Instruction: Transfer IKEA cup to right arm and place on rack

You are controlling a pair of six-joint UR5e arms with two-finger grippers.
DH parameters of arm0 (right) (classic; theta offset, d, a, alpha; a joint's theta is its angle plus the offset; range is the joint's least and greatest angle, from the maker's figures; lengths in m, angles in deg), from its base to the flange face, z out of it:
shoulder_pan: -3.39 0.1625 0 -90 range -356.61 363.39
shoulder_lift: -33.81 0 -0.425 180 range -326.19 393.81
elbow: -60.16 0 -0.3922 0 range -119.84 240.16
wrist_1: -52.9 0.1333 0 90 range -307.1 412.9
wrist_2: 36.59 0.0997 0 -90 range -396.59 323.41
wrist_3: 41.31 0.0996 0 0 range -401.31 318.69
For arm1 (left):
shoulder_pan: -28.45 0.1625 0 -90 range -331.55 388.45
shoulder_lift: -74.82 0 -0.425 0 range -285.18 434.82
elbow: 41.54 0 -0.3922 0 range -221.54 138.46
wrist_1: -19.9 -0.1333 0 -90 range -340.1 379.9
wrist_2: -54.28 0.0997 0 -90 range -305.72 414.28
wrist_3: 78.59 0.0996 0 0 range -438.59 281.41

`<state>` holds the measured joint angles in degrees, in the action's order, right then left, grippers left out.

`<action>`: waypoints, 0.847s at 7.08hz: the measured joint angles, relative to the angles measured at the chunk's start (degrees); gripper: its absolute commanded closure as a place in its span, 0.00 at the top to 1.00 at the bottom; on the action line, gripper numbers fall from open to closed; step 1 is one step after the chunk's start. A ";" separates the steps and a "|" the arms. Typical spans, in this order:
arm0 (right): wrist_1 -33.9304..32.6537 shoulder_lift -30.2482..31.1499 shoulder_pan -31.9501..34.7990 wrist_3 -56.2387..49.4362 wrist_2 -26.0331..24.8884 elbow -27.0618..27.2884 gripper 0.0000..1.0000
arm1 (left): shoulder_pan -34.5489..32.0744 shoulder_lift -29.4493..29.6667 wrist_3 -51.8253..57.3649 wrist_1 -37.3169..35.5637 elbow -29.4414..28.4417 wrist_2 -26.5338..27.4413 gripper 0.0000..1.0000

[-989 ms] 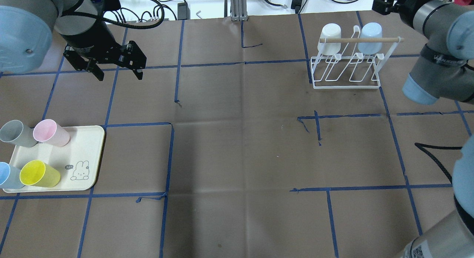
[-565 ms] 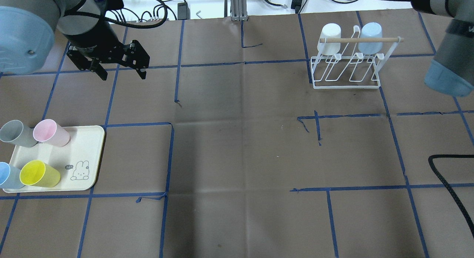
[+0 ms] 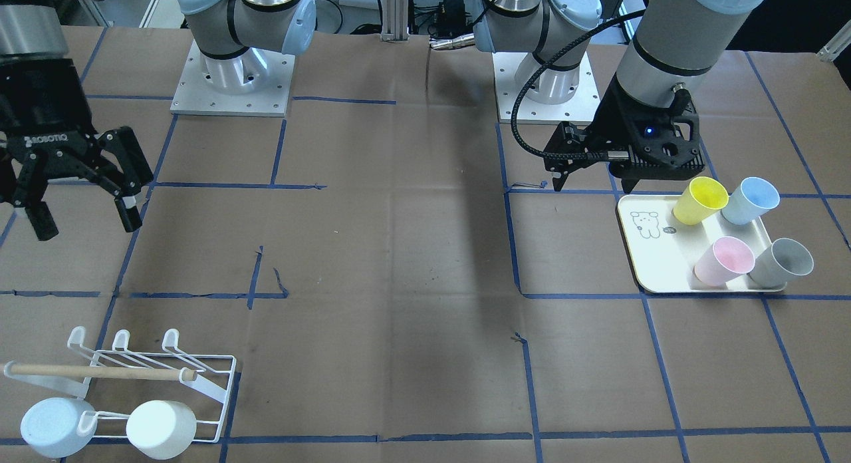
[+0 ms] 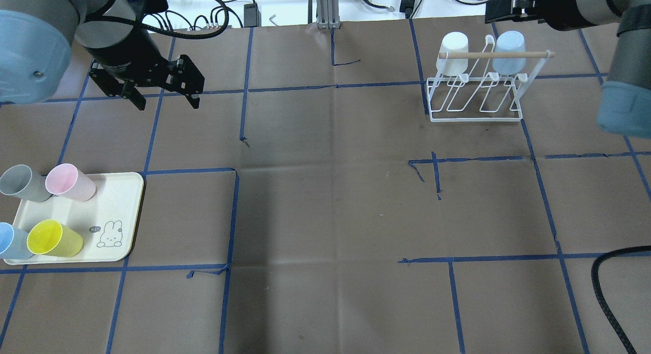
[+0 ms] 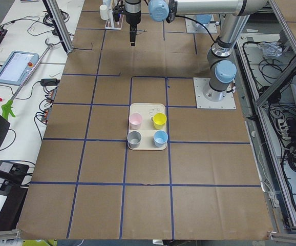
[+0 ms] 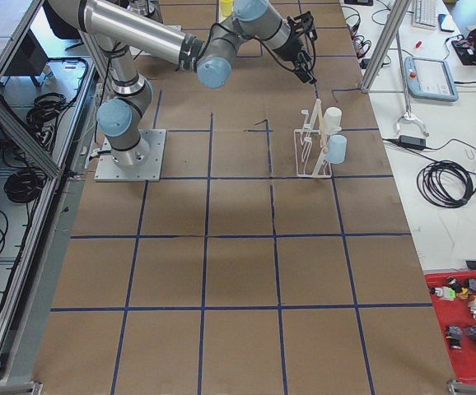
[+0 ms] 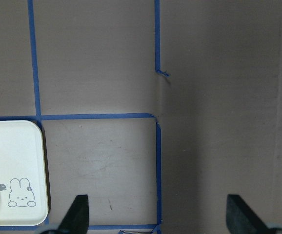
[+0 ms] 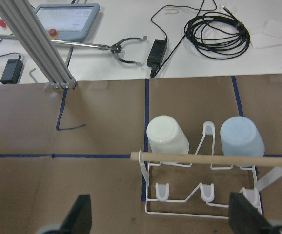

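Several IKEA cups stand on the cream tray (image 4: 114, 201): grey (image 4: 20, 182), pink (image 4: 70, 181), yellow (image 4: 53, 238) and pale blue (image 4: 9, 241). My left gripper (image 4: 158, 95) is open and empty, above the table beside the tray; it also shows in the front view (image 3: 592, 181). The white wire rack (image 4: 475, 97) with its wooden dowel holds an upturned white cup (image 4: 454, 53) and a pale blue cup (image 4: 509, 51). My right gripper (image 3: 85, 222) is open and empty, above the table on the robot's side of the rack (image 3: 166, 383). Its wrist view looks down on the rack (image 8: 199, 204).
A black cable (image 4: 608, 288) hangs from my right arm at the overhead view's lower right. Blue tape lines grid the brown table cover. The left wrist view shows the tray's corner (image 7: 14, 161). Cables and a teach pendant lie beyond the table's far edge.
My right arm has swung, its elbow moving up and outward in the overhead view. My left gripper has not moved. Both grippers stay open. Cups have not moved.
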<state>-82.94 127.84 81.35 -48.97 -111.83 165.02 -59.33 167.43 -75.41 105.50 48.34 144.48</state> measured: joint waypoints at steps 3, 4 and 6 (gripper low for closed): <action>21.89 7.18 1.04 5.41 -2.46 0.03 1.00 | -0.02 0.33 -0.01 -0.02 0.12 0.03 0.99; 27.54 9.12 2.67 7.49 -4.39 0.02 1.00 | -0.03 0.80 -0.01 -0.06 0.14 0.10 0.99; 32.44 10.69 8.58 11.08 -10.31 -0.25 1.00 | -0.01 1.19 -0.01 -0.08 0.13 0.15 0.99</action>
<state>-50.50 138.53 89.94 -37.89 -122.13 164.77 -59.34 168.63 -75.43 105.42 48.47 144.63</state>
